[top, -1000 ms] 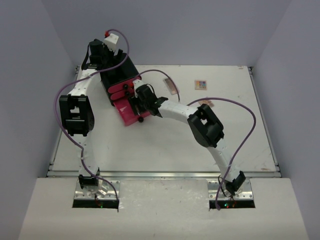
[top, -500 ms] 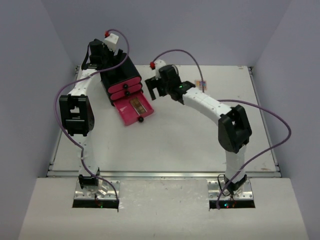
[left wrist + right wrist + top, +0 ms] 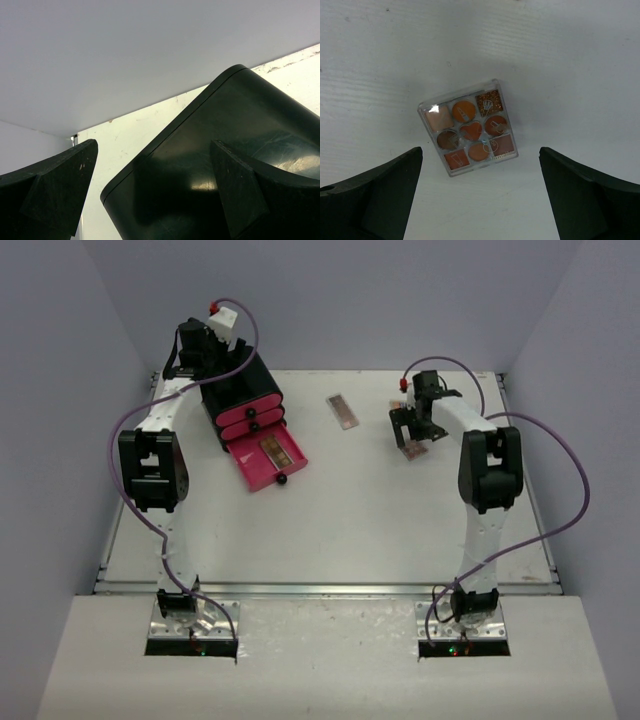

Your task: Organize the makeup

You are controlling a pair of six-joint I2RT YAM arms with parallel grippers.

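Swinging away from the black chest [image 3: 245,385], the right arm has gone off to the far side of the tabletop [image 3: 330,520]. A second ago it was reaching right at the chest's open drawer. Now the right hand [image 3: 412,432] hangs over a square palette [image 3: 468,135] with nine orange, tan and brown spots and a little heart in the middle. Its fingers [image 3: 370,195] are spread wide, one on each side of the square palette, and they do not touch it. The square palette lies flat on the tabletop, well apart from the chest. A long thin palette [image 3: 342,410] lies on the tabletop between the chest and the square palette. The bottom pink drawer [image 3: 255,472] of the chest is pulled out, and a tan palette [image 3: 277,452] lies inside it. The left hand [image 3: 205,340] sits up on top of the chest, same as before. Its fingers [image 3: 55,190] are spread apart too. The top edge of the chest is between them, and there is a gap beside one finger.
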